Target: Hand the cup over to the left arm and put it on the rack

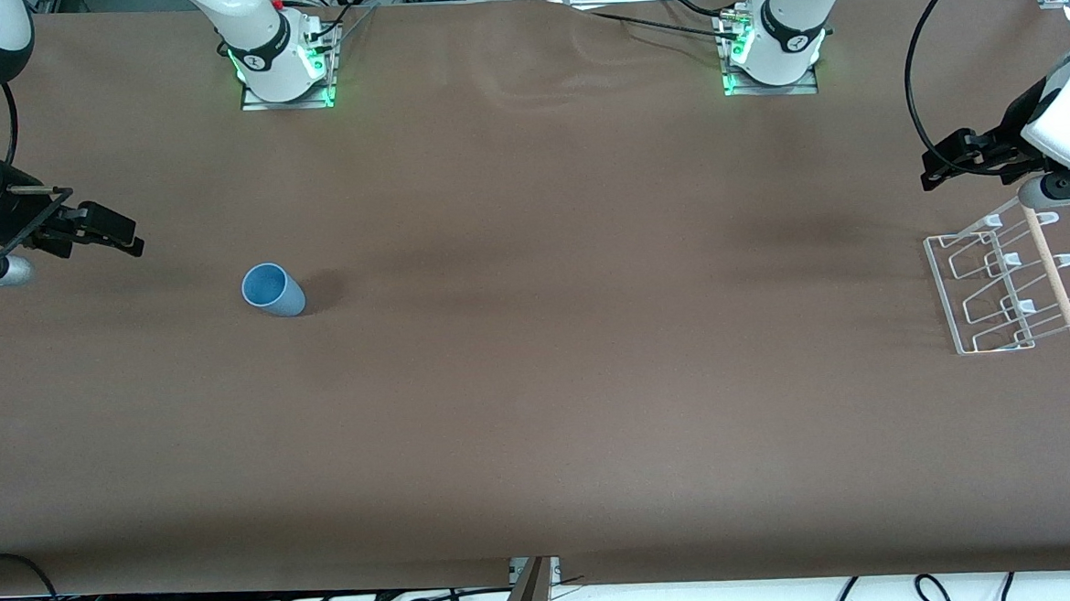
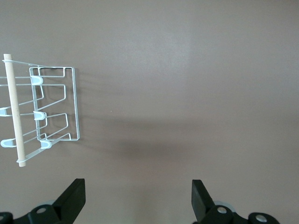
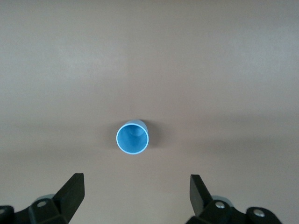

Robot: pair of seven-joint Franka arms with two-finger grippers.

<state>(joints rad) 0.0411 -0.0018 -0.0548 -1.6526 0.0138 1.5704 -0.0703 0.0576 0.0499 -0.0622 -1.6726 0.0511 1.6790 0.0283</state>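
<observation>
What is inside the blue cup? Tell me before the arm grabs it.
Nothing shows inside the cup: the right wrist view looks into its open mouth and sees only blue wall and floor. What lies under its base is hidden. It stands alone on the table.

A: What is showing under the left gripper [image 2: 138,200]?

B: Mostly bare brown table [image 2: 187,93], with both black fingers [image 2: 72,198] standing wide apart and holding nothing.

A: And the rack [image 2: 44,114]?

B: It is sitting flat on the table (partly cut off at the edge), its dowel [image 2: 14,109] lying across the white wire loops.
</observation>
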